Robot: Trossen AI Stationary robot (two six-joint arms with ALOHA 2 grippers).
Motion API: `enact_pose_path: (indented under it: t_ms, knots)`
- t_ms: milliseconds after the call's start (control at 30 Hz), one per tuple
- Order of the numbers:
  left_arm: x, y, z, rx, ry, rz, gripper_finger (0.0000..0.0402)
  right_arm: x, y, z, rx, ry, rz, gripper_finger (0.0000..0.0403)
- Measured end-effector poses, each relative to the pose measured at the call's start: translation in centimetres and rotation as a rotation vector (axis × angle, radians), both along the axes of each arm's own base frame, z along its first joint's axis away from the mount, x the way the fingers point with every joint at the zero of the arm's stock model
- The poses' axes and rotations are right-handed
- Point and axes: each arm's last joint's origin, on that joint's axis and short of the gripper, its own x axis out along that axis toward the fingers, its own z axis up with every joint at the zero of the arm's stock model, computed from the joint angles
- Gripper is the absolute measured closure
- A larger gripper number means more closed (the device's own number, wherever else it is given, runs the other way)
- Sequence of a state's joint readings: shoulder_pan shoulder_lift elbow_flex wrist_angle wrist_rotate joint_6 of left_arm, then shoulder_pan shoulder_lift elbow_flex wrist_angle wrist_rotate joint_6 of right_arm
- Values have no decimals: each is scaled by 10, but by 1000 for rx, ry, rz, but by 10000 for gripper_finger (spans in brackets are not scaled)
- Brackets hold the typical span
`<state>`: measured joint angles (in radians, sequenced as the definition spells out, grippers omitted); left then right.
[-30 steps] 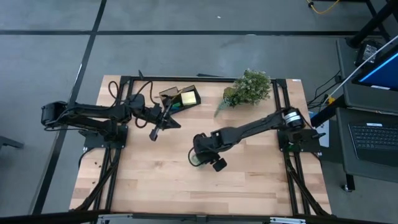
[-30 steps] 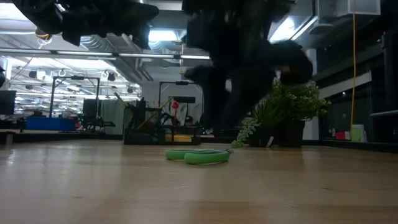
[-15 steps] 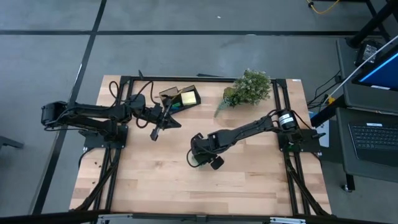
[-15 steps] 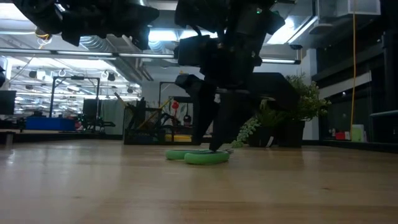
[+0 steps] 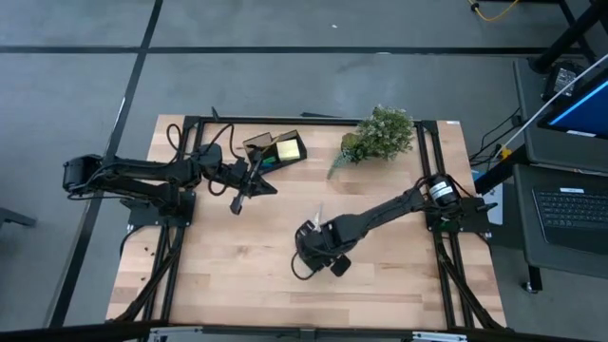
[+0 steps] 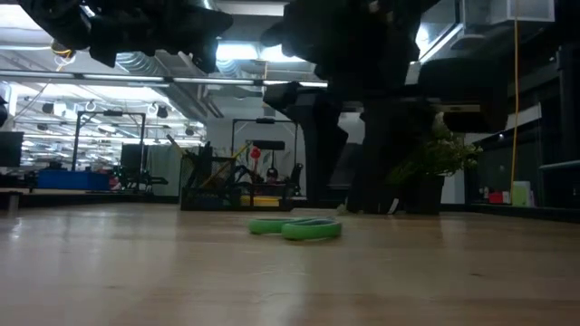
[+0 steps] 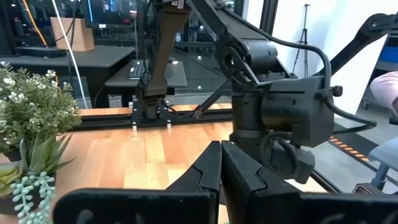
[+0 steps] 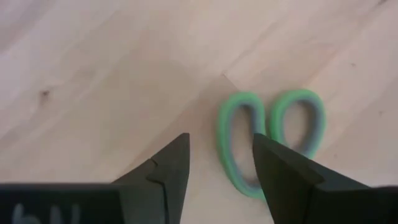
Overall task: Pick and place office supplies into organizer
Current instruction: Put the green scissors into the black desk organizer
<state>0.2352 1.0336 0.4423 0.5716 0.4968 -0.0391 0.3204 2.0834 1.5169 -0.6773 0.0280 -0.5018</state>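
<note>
The scissors [image 8: 270,140] lie flat on the table [image 5: 218,275] near its middle; only the two green handle loops show in the right wrist view, the blades cut off, and from above the arm covers most of them; the right gripper [image 8: 221,165] hangs just over them, fingers spread, holding nothing; the left gripper [image 7: 221,171] is pinched closed and empty, near the organizer [image 5: 274,148] at the far edge.
</note>
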Motion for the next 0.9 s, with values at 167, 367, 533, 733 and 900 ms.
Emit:
enact_pose_path:
  t_ms: [167,367,533,733,900]
  knots:
    - [0,0,0,0,0,1,399,1,-2,0,-4,-4,-7,228]
    - [0,0,0,0,0,1,396,5,-11,-2,22,2,-27,228]
    - [0,0,0,0,0,1,399,2,-11,-8,40,25,-44,228]
    - [0,0,0,4,-1,1,396,-4,-13,-22,60,28,-43,228]
    - [0,0,0,17,-4,1,399,-5,-15,-27,70,-3,-42,228]
